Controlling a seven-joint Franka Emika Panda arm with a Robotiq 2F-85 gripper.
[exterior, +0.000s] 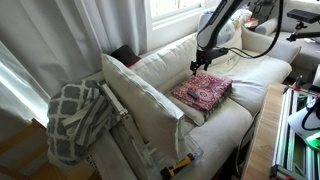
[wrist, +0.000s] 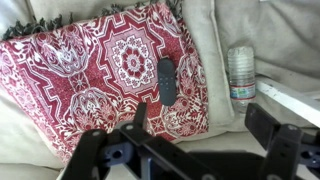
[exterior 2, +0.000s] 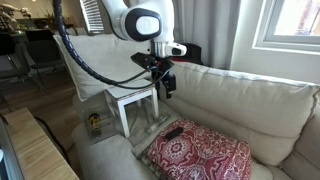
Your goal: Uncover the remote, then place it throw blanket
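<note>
Wrist view and both exterior views show a big cream couch [exterior: 165,60]. It fills most of each picture. The robot's white arm [exterior 2: 140,22] reaches over the couch seat. A large cream cushion [exterior: 140,100] leans at one end of the couch. Next to it, a grey and white blanket [exterior: 75,120] sits in a heap on a wooden chair by the couch. A red blanket [exterior 2: 205,155] with a flower pattern lies folded on the seat. A small white table [exterior 2: 135,98] stands on the couch beside the red blanket.

The gripper [exterior 2: 165,88] hangs in the air above the red blanket and touches nothing. In the wrist view the gripper [wrist: 180,150] has its two black jaws spread far apart. Nothing is held between them.

The remote [wrist: 166,80] is black and thin. It lies flat on top of the red blanket, near one edge, with nothing over it. In an exterior view the remote [exterior 2: 173,132] shows at the edge of the blanket nearest the table. A small clear bottle [wrist: 240,72] lies on the couch just beside the red blanket.
</note>
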